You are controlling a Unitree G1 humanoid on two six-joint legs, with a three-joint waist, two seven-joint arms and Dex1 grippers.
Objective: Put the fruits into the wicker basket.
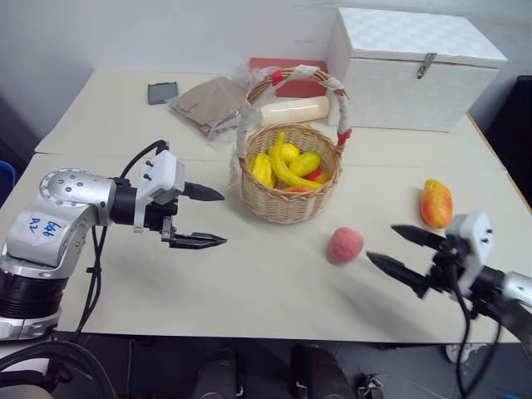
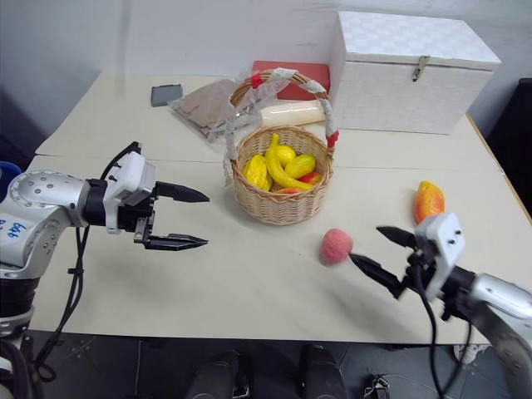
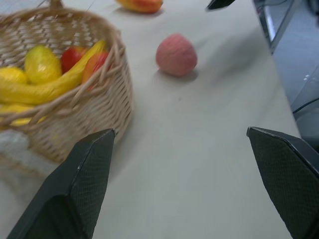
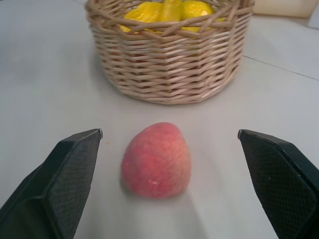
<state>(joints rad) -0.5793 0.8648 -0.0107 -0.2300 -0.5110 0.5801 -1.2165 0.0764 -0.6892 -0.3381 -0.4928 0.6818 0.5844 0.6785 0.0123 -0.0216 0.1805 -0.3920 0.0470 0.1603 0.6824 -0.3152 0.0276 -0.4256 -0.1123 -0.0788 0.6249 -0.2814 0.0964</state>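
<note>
On the pale table (image 1: 249,283), near its middle, we see the wicker basket (image 1: 289,184) with its arched white-and-red handle; a banana (image 1: 287,170) lies across other yellow pieces in it, and a mango (image 3: 93,64) shows red-orange against the inner wall. The peach (image 1: 345,244) sits on the bare tabletop just in front of the basket, toward our right, and a second mango (image 1: 436,202) lies further right, well apart from the basket.

Behind the basket we see a cream roll (image 1: 294,110), a red box (image 1: 287,76), a white lidded box (image 1: 411,71), a crumpled plastic bag (image 1: 208,104) and a small dark phone (image 1: 162,92) — all toward the table's far side, against a pale wall.

Our right gripper (image 1: 397,248) hangs low over the table just beside the peach, fingers spread wide and empty, pointed at it — the peach lies between the two fingers in the right wrist view. Our left gripper (image 1: 208,216) hovers left of the basket, pointing toward it, its fingers parted and holding nothing.
</note>
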